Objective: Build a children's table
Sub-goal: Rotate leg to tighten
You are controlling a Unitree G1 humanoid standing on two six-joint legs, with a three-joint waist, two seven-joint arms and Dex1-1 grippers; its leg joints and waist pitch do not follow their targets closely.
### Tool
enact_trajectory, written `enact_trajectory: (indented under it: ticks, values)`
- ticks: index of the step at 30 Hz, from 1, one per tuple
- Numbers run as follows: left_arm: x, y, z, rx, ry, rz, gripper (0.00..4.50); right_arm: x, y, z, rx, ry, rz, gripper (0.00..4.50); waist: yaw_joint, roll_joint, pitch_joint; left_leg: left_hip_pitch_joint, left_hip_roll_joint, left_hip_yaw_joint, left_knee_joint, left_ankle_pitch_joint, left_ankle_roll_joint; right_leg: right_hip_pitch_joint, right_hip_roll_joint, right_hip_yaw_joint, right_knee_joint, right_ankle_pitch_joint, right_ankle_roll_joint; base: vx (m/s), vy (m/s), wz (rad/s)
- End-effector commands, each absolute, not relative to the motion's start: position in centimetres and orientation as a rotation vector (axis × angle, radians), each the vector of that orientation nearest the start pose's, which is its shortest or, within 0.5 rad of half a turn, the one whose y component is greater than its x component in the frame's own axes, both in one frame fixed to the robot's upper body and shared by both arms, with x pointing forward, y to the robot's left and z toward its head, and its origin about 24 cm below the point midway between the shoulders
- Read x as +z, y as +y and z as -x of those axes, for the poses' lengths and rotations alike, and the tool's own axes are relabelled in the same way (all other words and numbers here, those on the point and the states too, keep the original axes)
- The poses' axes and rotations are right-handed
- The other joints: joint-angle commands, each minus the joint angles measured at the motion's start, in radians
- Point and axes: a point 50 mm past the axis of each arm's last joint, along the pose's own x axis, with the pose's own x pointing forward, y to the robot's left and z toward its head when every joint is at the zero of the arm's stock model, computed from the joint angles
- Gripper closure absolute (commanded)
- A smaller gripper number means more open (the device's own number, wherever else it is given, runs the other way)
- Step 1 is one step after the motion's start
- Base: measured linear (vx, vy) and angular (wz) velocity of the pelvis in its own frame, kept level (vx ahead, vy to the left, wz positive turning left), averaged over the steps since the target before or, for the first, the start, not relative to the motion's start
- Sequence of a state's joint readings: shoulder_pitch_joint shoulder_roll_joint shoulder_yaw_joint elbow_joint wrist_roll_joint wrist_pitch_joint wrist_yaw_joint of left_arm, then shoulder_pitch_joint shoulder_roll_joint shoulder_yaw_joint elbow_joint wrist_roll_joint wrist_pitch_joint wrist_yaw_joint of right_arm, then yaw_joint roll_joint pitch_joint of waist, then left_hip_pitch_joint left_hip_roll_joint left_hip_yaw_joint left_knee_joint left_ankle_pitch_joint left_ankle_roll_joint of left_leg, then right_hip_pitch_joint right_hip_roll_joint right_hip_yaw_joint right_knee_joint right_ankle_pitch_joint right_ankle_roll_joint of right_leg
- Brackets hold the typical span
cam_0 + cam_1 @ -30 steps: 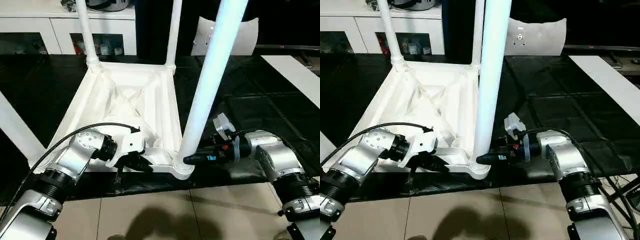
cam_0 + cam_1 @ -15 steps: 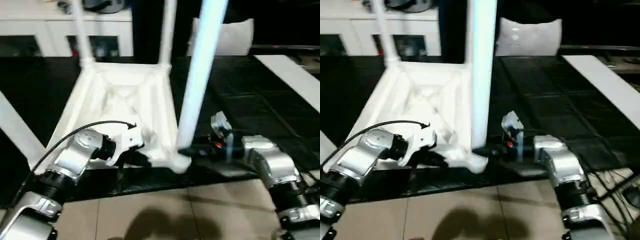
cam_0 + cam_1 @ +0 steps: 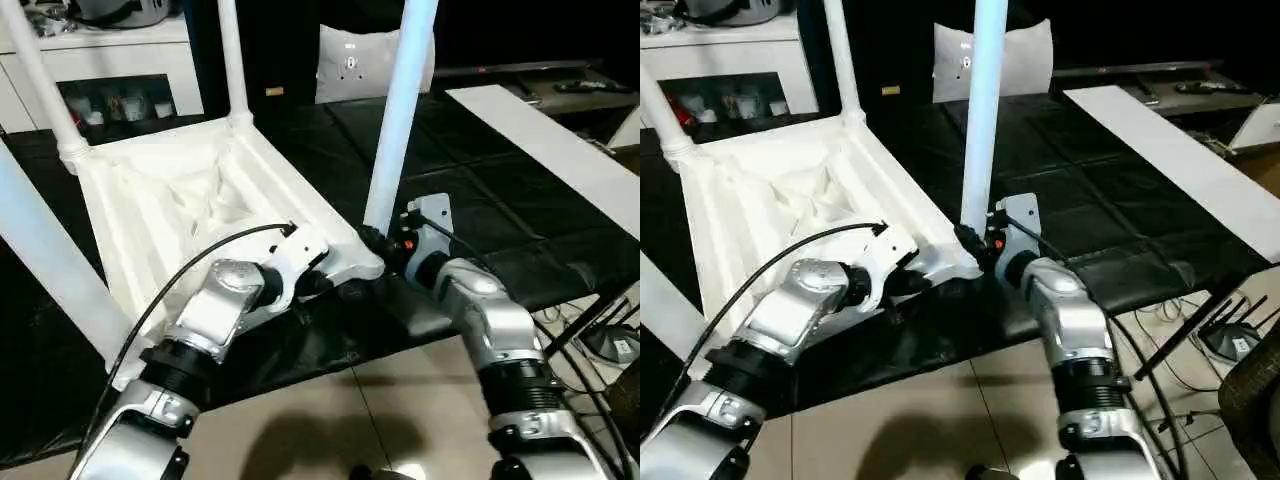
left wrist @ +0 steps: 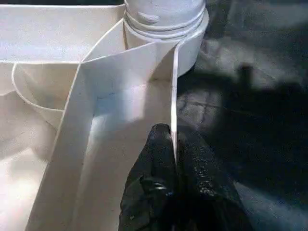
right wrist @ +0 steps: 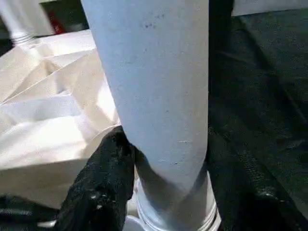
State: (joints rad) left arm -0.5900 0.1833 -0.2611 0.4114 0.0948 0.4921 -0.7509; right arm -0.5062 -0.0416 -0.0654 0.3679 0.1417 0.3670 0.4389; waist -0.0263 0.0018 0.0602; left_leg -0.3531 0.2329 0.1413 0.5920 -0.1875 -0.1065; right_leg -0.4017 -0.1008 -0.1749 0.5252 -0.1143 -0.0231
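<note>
Pinching the thin rim wall of the upturned table top (image 3: pixel 170 200) on the dark mat (image 3: pixel 500 170), the left gripper (image 4: pixel 174 159) could slip off. To its right, the right gripper (image 5: pixel 163 192) clasps the near-right leg (image 3: pixel 400 110) just above its corner socket (image 4: pixel 163 19); a skewed pull there might tilt the leg or loosen it.

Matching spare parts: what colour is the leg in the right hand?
White, like the tabletop; the leg shows best in the right wrist view.

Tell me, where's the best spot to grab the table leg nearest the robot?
Probably low down, just above the round socket, coming from the side. The leg stands upright, round and slim, so two fingers can close across it. The right gripper already holds it there, one finger on each side.
</note>
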Motion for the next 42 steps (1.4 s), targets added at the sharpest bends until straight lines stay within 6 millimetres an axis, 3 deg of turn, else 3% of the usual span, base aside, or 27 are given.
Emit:
enact_trajectory:
  ticks: [1, 5, 6, 7, 10, 14, 16, 19, 23, 28, 32, 33, 37, 42]
  values:
    - [8.9, 6.4, -33.3, -0.943, 0.312, -0.351, 4.50, 6.9, -7.4, -32.7, 0.671, 0.240, -0.182, 1.58, 0.014, 0.007, -0.076, -0.005, -0.012, 0.010, -0.068, -0.282, 0.054, 0.063, -0.047, 0.041, -0.059, -0.443, -0.092, 0.000, 0.000, 0.00]
    - [8.7, 7.0, -33.2, -0.951, 0.320, -0.359, 4.50, 6.8, -8.6, -32.4, 0.684, 0.219, -0.168, 1.41, 0.032, 0.001, -0.077, -0.006, -0.013, 0.017, -0.065, -0.218, 0.063, 0.058, -0.045, 0.057, -0.041, -0.391, -0.128, 0.000, 0.000, 0.00]
    - [8.7, 7.0, -33.2, -0.951, 0.320, -0.359, 4.50, 6.8, -8.6, -32.4, 0.684, 0.219, -0.168, 1.14, 0.033, -0.002, -0.079, -0.008, -0.014, 0.018, -0.065, -0.206, 0.066, 0.061, -0.045, 0.059, -0.037, -0.388, -0.129, 0.000, 0.000, 0.00]
    - [8.7, 7.2, -33.2, -0.957, 0.320, -0.360, 4.50, 6.6, -9.4, -32.3, 0.679, 0.217, -0.164, 1.04, 0.044, 0.000, -0.085, -0.012, -0.012, 0.017, -0.063, -0.149, 0.073, 0.066, -0.047, 0.066, -0.024, -0.338, -0.143, 0.000, 0.000, 0.00]
    - [8.6, 7.4, -32.9, -0.988, 0.320, -0.360, 4.50, 6.5, -10.4, -32.0, 0.694, 0.217, -0.203, 0.83, 0.054, 0.000, -0.089, -0.019, -0.013, 0.019, -0.059, -0.077, 0.086, 0.067, -0.042, 0.074, -0.004, -0.230, -0.176, 0.000, 0.000, 0.00]
    - [8.4, 8.0, -32.6, -1.033, 0.321, -0.356, 4.50, 6.6, -12.2, -31.3, 0.761, 0.184, -0.201, 0.49, 0.074, 0.005, -0.087, -0.008, -0.009, 0.025, -0.060, -0.109, 0.095, 0.064, -0.042, 0.077, -0.010, -0.255, -0.181, 0.000, 0.000, 0.00]
    - [8.2, 8.4, -32.3, -1.069, 0.328, -0.363, 4.50, 6.9, -13.2, -31.1, 0.801, 0.152, -0.171, 0.17, 0.079, 0.007, -0.085, -0.006, -0.007, 0.024, -0.063, -0.135, 0.083, 0.063, -0.041, 0.076, -0.013, -0.281, -0.175, 0.000, 0.000, 0.00]
    - [7.9, 9.2, -31.8, -1.133, 0.347, -0.387, 4.50, 7.5, -14.6, -30.8, 0.883, 0.121, -0.092, 0.05, 0.087, 0.006, -0.083, -0.002, -0.009, 0.026, -0.063, -0.165, 0.073, 0.062, -0.040, 0.075, -0.020, -0.332, -0.156, 0.000, 0.000, 0.00]
    - [7.5, 9.9, -31.2, -1.221, 0.362, -0.423, 4.50, 7.6, -15.5, -30.5, 0.987, 0.134, -0.035, 0.05, 0.092, 0.008, -0.082, 0.000, -0.009, 0.026, -0.063, -0.182, 0.073, 0.060, -0.040, 0.074, -0.025, -0.366, -0.145, 0.000, 0.000, 0.00]
    - [7.2, 11.0, -29.9, -1.388, 0.420, -0.471, 4.50, 7.3, -16.4, -29.8, 1.176, 0.223, 0.040, 0.05, 0.103, 0.003, -0.083, 0.001, -0.003, 0.025, -0.063, -0.173, 0.074, 0.058, -0.039, 0.076, -0.016, -0.351, -0.161, 0.000, 0.000, 0.00]
    - [7.0, 11.4, -29.5, -1.465, 0.427, -0.524, 4.50, 7.3, -16.3, -29.6, 1.284, 0.257, 0.072, 0.05, 0.123, 0.004, -0.082, 0.002, 0.000, 0.028, -0.063, -0.163, 0.069, 0.055, -0.041, 0.080, -0.011, -0.339, -0.171, 0.000, 0.000, 0.00]
    - [7.0, 11.6, -29.4, -1.485, 0.429, -0.536, 4.50, 7.4, -16.2, -29.5, 1.316, 0.259, 0.055, 0.21, 0.128, 0.006, -0.083, 0.003, 0.000, 0.027, -0.062, -0.171, 0.065, 0.055, -0.041, 0.078, -0.012, -0.347, -0.169, 0.000, 0.000, 0.00]
    - [7.0, 11.9, -29.0, -1.554, 0.436, -0.548, 4.50, 7.3, -16.1, -29.4, 1.398, 0.302, 0.016, 0.48, 0.139, 0.000, -0.079, 0.005, 0.001, 0.029, -0.063, -0.195, 0.054, 0.051, -0.041, 0.078, -0.016, -0.398, -0.151, 0.000, 0.000, 0.00]
    - [7.2, 12.2, -28.9, -1.582, 0.443, -0.568, 4.50, 7.1, -16.0, -29.1, 1.476, 0.350, 0.023, 0.87, 0.143, -0.004, -0.078, 0.006, -0.001, 0.029, -0.061, -0.216, 0.042, 0.049, -0.042, 0.075, -0.022, -0.457, -0.125, 0.000, 0.000, 0.00]
